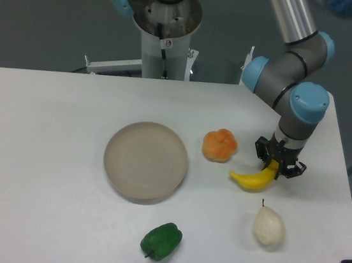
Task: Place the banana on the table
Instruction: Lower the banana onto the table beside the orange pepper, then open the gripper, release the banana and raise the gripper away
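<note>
The bright yellow banana [252,178] lies low at the white table [45,154], to the right of the orange lumpy fruit and above the pale pear. My gripper [276,167] points down over the banana's right end, its dark fingers closed on that tip. I cannot tell whether the banana's left end touches the tabletop or hangs just above it.
A round beige plate [146,160] sits left of centre. An orange lumpy fruit [219,144] is just left of the banana. A pale pear [269,226] lies near the front right. A green pepper [162,240] is at the front. The table's right edge is close to the gripper.
</note>
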Controlling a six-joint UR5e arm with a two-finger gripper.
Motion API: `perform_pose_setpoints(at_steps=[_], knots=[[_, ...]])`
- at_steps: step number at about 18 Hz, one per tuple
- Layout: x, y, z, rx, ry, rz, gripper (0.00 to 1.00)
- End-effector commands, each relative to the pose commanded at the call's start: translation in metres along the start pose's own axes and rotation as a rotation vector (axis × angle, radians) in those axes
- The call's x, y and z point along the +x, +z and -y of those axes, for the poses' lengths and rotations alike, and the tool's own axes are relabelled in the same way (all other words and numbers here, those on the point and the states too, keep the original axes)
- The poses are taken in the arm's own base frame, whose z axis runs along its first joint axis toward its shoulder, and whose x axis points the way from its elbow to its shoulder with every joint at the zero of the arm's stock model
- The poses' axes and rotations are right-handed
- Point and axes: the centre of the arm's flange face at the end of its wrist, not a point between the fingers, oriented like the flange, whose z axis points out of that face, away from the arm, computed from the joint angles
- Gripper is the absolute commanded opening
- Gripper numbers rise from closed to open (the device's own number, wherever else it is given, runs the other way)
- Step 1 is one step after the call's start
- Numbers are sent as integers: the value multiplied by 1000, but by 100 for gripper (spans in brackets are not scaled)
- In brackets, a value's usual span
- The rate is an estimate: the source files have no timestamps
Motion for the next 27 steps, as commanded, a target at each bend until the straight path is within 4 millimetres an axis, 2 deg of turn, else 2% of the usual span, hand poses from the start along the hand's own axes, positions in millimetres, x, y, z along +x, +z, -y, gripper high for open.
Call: perform_pose_setpoints(at_steps=[5,18,20,23,26,27], knots=[[0,3,0,-1,29,-5,42],[-2,3,-3,-1,26,-3,43],[-2,3,-4,-1,24,-3,49],[-3,1,-4,-1,25,0,51],[-10,-12,-3,1,23,26,65],[-11,-17,-3,2,23,36,74]])
